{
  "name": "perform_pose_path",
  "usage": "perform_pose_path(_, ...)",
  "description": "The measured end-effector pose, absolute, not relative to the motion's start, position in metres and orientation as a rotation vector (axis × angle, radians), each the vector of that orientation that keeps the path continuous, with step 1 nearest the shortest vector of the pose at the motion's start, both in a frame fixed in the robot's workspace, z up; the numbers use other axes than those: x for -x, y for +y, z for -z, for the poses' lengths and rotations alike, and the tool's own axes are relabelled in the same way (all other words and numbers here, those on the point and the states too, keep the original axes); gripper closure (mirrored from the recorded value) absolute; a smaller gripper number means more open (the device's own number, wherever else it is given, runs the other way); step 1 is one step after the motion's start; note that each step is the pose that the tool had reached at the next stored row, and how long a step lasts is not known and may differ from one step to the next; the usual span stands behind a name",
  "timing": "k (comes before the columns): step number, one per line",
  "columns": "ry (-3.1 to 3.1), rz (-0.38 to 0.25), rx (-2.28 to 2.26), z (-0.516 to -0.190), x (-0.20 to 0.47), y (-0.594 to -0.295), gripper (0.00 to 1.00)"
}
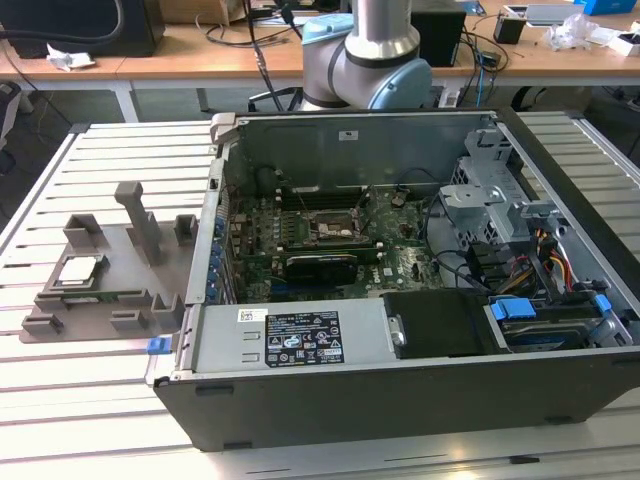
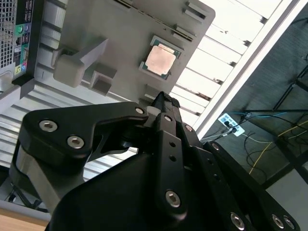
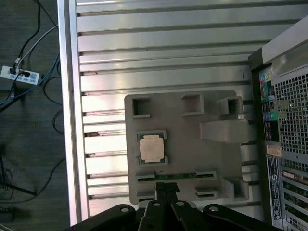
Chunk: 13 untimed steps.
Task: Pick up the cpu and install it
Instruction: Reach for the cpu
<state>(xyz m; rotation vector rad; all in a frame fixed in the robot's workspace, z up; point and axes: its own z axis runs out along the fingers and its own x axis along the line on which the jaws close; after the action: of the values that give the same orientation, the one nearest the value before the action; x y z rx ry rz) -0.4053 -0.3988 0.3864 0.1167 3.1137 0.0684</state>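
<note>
The cpu (image 1: pixel 78 270) is a small silvery square lying flat in a recess of the grey plastic tray (image 1: pixel 150 280), at the exterior view's left on the slatted table. Both wrist views look down on it: the cpu (image 2: pixel 161 60) (image 3: pixel 152 147) sits in its pocket with nothing touching it. My gripper (image 3: pixel 166 186) hangs high above the tray's edge, a little off from the chip, its black fingers (image 2: pixel 160 103) pressed together and holding nothing. The motherboard socket (image 1: pixel 330 225) lies inside the open computer case (image 1: pixel 300 400).
The tray carries upright grey blocks (image 1: pixel 140 215) and a green memory strip (image 3: pixel 168 175) near the cpu. The case wall (image 3: pixel 284 120) stands close beside the tray. Drive cage and cables (image 1: pixel 520 240) crowd the case's far side. The arm's base (image 1: pixel 370 50) rises behind the case.
</note>
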Motion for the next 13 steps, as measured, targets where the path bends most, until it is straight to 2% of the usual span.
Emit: perform_pose_path(13,3.114,-0.068,-0.117,-0.385,0.426,-0.399,0.89)
